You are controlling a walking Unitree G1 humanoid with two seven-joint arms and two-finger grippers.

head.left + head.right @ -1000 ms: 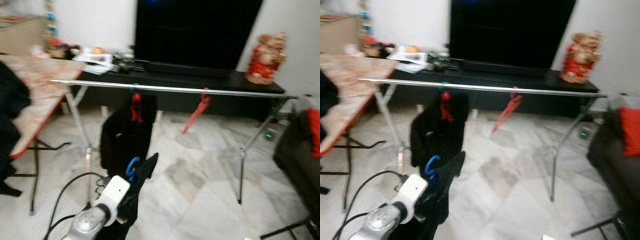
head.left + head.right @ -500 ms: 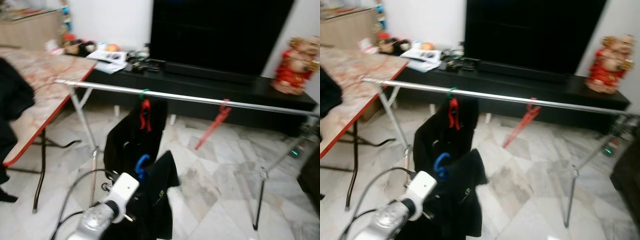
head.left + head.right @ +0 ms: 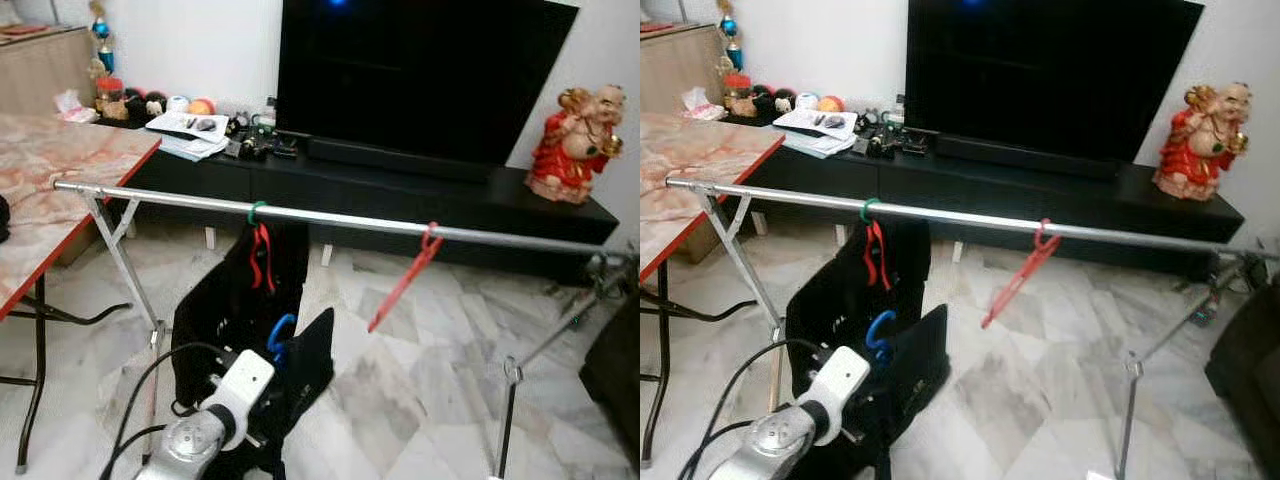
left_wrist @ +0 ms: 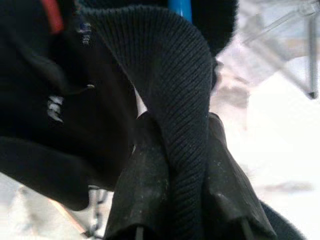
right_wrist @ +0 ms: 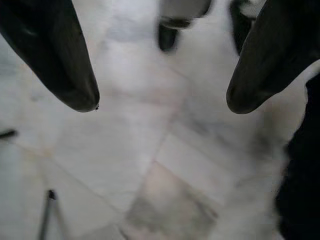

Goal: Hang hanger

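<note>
Marble-patterned table top (image 3: 60, 185) with a red edge stands well off to the left of the left gripper (image 4: 172, 150), beyond the left end of the silver rail (image 3: 330, 218) that runs across the room above and ahead of that gripper. Left arm (image 3: 205, 430) reaches forward from below, and its two black fingers (image 4: 145, 190) are pinched onto a fold of ribbed black garment (image 4: 170, 85), which hangs on a blue hanger (image 3: 279, 335) whose hook rises just above the gripper, still below the rail. Directly ahead of the gripper another black garment (image 3: 225, 310) hangs from the rail on a red hanger (image 3: 258, 255) with a green hook. Further to the gripper's right, an empty red hanger (image 3: 405, 278) dangles tilted from the rail. Beyond the rail stands a low black cabinet (image 3: 400, 195) with a large dark television (image 3: 420, 75) and, at its right end, a red and gold figurine (image 3: 575, 130). Right gripper (image 5: 160, 105) hangs over pale marble floor (image 5: 150, 165), its fingers spread wide apart and holding nothing.
</note>
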